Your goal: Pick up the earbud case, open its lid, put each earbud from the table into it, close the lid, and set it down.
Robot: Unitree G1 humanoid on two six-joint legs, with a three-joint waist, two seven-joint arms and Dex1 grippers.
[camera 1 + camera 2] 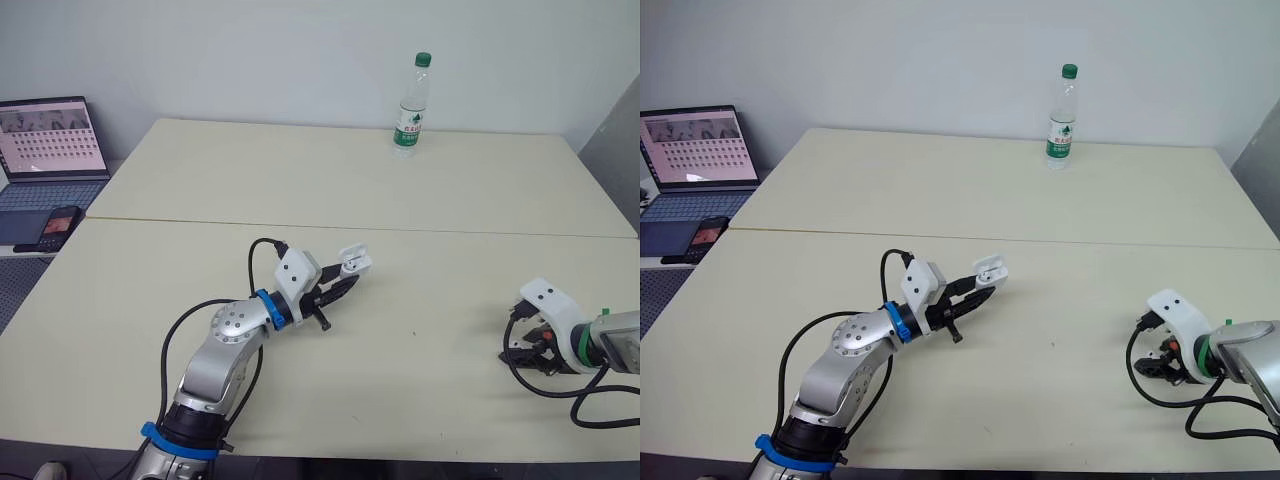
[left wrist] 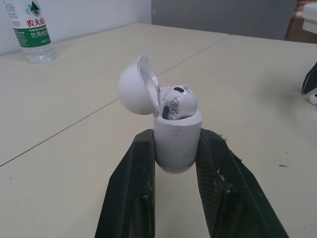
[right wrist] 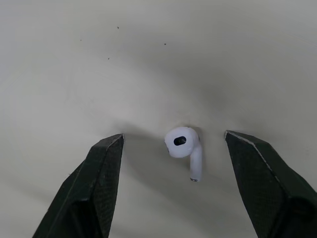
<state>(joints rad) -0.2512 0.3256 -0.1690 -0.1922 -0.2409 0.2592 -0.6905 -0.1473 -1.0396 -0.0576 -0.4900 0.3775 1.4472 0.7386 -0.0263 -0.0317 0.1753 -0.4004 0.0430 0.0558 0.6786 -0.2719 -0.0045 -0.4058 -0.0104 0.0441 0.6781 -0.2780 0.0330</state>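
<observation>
Abt halfway: clamping open case (image 2: 177,148), 1 earbud (image 2: 177,101) in, w/ left hand (image 1: 343,286); right hand (image 3: 173,135) wide over 2nd earbud (image 3: 184,148).

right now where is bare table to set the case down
The widest bare patch is the table between the left gripper, which holds the earbud case, and the right gripper. The far half is also bare from its left edge to the water bottle. Avoid the spot under the right gripper: an earbud lies between its open fingers.

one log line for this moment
left gripper: shut on earbud case, lid open, first earbud inside | right gripper: open, straddling second earbud on table
</observation>
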